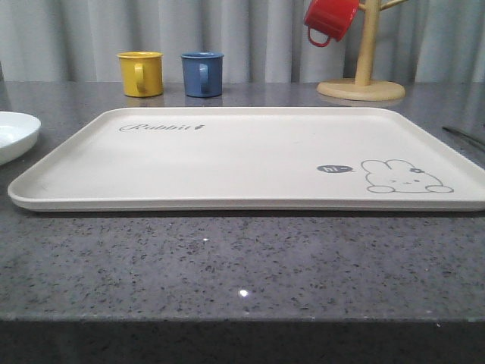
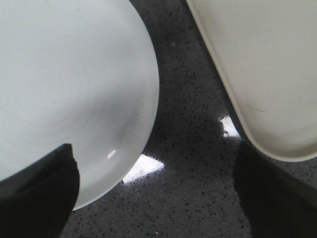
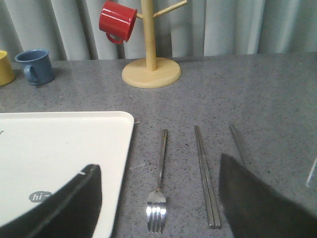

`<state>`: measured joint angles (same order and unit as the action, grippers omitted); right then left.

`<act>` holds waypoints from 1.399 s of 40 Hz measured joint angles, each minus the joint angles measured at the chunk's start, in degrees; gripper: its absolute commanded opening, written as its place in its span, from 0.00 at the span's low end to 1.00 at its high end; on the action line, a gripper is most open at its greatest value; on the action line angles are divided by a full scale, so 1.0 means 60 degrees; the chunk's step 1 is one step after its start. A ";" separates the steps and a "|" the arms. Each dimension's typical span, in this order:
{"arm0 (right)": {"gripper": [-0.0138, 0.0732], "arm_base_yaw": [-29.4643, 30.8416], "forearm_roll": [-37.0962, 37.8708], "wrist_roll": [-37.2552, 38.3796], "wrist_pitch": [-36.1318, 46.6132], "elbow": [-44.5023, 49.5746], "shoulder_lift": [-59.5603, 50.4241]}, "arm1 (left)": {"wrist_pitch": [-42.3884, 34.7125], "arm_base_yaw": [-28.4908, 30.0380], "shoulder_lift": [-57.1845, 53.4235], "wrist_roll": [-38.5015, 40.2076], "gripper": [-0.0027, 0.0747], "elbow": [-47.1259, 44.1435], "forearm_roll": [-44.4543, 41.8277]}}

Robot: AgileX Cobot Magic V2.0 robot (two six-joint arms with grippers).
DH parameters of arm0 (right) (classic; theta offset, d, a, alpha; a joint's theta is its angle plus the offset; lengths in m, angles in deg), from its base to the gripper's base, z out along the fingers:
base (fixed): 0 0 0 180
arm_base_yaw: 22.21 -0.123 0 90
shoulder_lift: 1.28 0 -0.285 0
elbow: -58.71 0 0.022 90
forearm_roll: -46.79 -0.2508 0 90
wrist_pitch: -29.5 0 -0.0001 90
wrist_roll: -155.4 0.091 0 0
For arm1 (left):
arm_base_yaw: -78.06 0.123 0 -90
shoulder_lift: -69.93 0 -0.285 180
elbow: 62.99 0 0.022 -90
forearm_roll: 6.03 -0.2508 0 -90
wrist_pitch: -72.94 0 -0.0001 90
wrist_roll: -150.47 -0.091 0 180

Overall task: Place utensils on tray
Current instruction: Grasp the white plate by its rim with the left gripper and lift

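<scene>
the large cream rectangular tray [image 1: 250, 159] with the grey rabbit drawing lies bare in the middle of the grey speckled counter [image 1: 242, 265], nothing on it yet. off its right edge, on the counter, the shiny steel 4-tined fork [image 3: 159, 191] lies just beside the tray rim, then the pair of flat steel chopsticks [image 3: 207, 178], and a thin steel handle [image 3: 237, 141] past them, likely the spoon, mostly hidden by a finger. off the tray's left edge sits the round shallow white plate [image 2: 69, 89], near but apart from the rim.

the left gripper [image 2: 153, 198] hovers wide open over the gap between plate and tray, 1 finger above the plate's edge. the right gripper [image 3: 161, 198] is also spread wide, straddling the fork's tines.

the risks, as i judge them: the flat fork and chopsticks hug the hard counter, so fingers could skid off or pinch only 1 chopstick. the plate's smooth low rim may slip from a shallow grip. a dragging utensil could catch on the tray's raised rim and shove it toward the yellow mug [image 1: 141, 73] and blue mug [image 1: 202, 73] by the back edge.
</scene>
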<state>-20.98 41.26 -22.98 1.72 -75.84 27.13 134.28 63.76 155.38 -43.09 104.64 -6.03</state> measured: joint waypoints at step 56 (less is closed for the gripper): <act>0.77 0.0000 0.0000 0.0000 0.0000 0.0000 0.0000 | 0.0613 -0.1535 0.1629 -0.0726 0.01 0.3302 -0.1053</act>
<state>-20.98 41.26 -22.98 1.72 -75.84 27.13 137.96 54.55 165.15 -47.45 124.45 -12.35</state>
